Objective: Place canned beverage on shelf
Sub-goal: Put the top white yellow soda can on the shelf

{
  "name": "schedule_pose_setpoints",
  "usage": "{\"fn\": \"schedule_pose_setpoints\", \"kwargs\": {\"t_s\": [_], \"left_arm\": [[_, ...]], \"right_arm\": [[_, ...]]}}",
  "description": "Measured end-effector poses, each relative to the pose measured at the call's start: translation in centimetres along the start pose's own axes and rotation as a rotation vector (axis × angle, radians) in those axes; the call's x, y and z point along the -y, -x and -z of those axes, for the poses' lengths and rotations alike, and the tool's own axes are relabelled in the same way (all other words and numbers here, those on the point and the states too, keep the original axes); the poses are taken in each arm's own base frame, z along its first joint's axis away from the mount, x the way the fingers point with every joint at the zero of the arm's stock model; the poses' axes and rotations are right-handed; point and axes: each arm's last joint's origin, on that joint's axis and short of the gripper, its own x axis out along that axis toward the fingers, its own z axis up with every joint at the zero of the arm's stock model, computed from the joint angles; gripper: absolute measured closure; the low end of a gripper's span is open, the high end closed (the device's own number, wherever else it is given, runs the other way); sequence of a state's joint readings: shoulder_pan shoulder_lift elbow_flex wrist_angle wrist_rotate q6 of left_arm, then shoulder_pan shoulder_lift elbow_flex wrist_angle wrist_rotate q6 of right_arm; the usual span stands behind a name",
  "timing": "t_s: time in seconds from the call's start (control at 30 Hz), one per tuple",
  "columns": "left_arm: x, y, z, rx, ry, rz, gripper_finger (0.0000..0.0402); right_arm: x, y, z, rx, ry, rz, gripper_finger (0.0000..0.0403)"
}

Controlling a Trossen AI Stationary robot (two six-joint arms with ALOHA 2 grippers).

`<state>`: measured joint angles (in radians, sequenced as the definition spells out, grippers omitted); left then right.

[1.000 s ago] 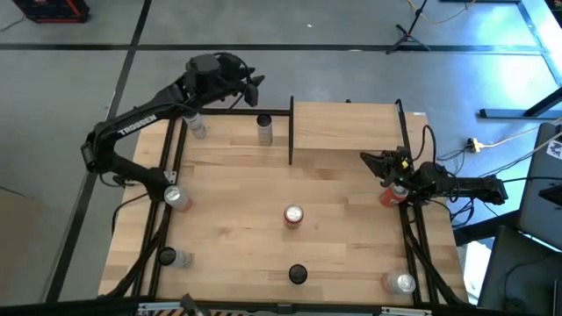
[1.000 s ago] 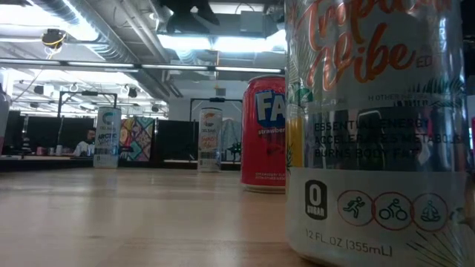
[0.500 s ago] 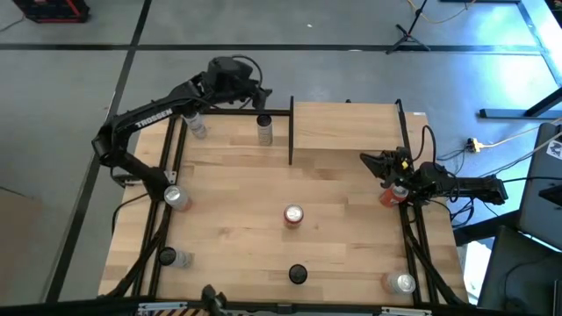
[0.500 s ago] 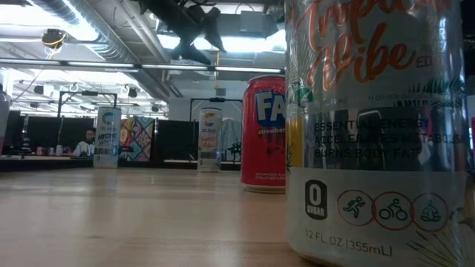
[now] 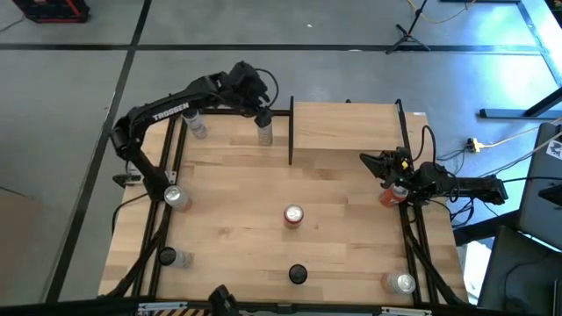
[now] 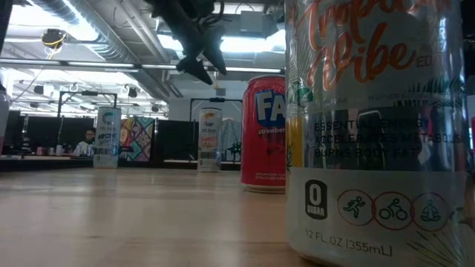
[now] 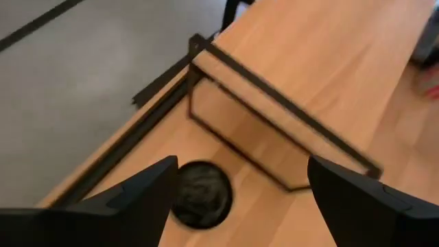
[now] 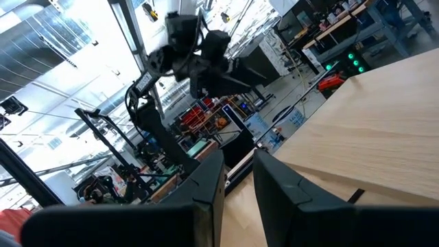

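A silver can stands upright on its base at the table's far edge, just left of the shelf, a light wood panel raised on black posts. My left gripper hovers open above this can. In the left wrist view the can's top shows below, near one finger, and the shelf lies beyond. In the low view the gripper hangs above the can. My right gripper waits slightly open at the table's right side, beside a red can.
Other cans stand about the table: one at far left, one at the left edge, a red one in the middle, and several near the front edge. A black post rises between the far can and the shelf.
My left gripper has turned and come down above the silver can beside the shelf. The cans have stayed in place.
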<state>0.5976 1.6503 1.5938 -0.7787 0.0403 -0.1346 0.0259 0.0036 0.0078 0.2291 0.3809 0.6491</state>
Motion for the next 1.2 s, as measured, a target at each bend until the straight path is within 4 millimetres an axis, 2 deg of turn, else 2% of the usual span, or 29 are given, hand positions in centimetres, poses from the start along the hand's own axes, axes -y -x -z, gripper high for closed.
{"fn": "schedule_pose_setpoints", "kwargs": {"t_s": [0.1,0.23,0.37,0.6,0.97,1.2], "left_arm": [[-0.2,0.0,-1.4,-0.029,-0.053,-0.031,0.0081],[-0.8,-1.1,-2.4,-0.057,-0.078,-0.044,0.0081],[-1.0,-2.8,-2.1,-0.106,-0.112,-0.047,0.0081],[-1.1,-4.5,-1.3,-0.193,-0.184,-0.052,0.0081],[-1.3,-6.5,-0.3,-0.307,-0.233,-0.051,0.0081],[-0.9,-6.7,-0.2,-0.311,-0.250,-0.021,0.0081]], "right_arm": [[0.0,0.0,0.0,0.000,0.000,0.001,0.0333],[0.1,0.0,0.1,-0.008,0.004,0.006,0.0333],[0.1,0.0,0.2,-0.016,0.008,0.012,0.0333],[0.1,0.0,0.2,-0.017,0.008,0.013,0.0333],[0.1,0.0,0.2,-0.017,0.009,0.013,0.0333],[0.2,0.0,0.2,-0.021,0.011,0.017,0.0333]]}}
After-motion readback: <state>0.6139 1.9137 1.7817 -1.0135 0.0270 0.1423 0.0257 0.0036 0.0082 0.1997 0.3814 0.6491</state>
